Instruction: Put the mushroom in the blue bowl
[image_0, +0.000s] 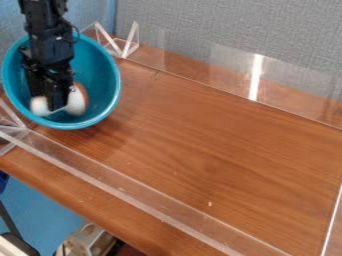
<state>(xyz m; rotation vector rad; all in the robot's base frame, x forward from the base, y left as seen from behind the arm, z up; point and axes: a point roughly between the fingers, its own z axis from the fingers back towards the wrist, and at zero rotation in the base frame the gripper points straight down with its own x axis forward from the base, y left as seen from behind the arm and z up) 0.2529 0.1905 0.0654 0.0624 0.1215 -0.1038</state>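
The blue bowl (96, 92) stands at the table's far left corner, seen from above and in front. My gripper (51, 97) reaches straight down into it, fingertips near the bowl's floor. The mushroom (75, 99) lies low inside the bowl right at the fingertips, its cream stem to the left and its reddish-brown cap to the right. The fingers partly cover it. The blur hides whether they still press on it or stand apart from it.
A clear acrylic wall (254, 75) rims the wooden table (214, 150) at the back and along the front edge. Small clear brackets (123, 42) stand just behind the bowl. A grey panel forms the backdrop.
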